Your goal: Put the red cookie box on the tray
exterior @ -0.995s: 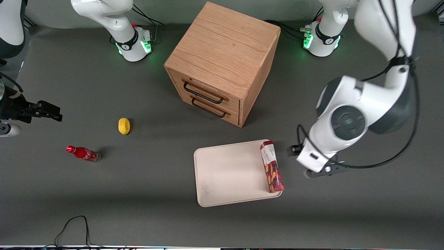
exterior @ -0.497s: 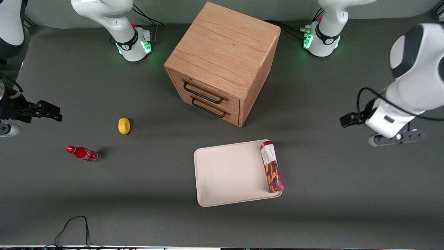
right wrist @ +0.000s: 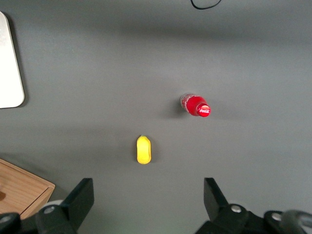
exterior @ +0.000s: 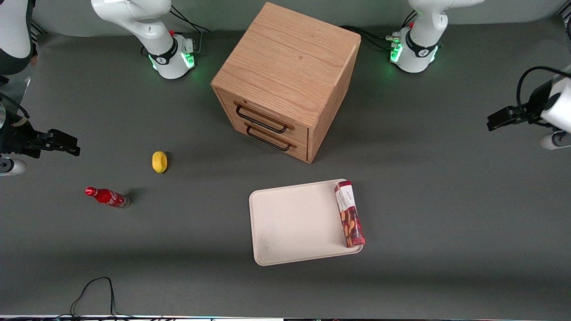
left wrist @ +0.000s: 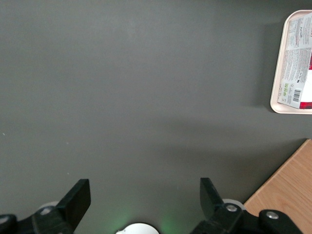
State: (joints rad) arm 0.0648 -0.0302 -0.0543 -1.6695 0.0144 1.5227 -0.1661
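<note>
Lying flat on the tray (exterior: pixel 294 223), the red cookie box (exterior: pixel 349 214) runs along the tray's short edge at the working arm's end, its white end pointing toward the cabinet (exterior: pixel 287 80), its dark red end toward the front camera; the left gripper (left wrist: pixel 145 195) hangs well apart from it, above bare desk (exterior: pixel 446 200) at the working arm's end, fingers (left wrist: pixel 78 197) spread wide and grasping nothing; in the wrist view the box's white printed end (left wrist: pixel 298 68) and a rounded tray corner (left wrist: pixel 279 105) show at the edge, with a wooden corner of the cabinet (left wrist: pixel 292 190) nearby; the cabinet stands farther from the front camera than the tray, its two drawers shut, black handles (exterior: pixel 263 127) facing forward; toward the parked arm's end of the desk, a yellow lemon (exterior: pixel 159 161) and a small red soda bottle (exterior: pixel 107 197) sit near each other, the bottle nearer the front camera.
</note>
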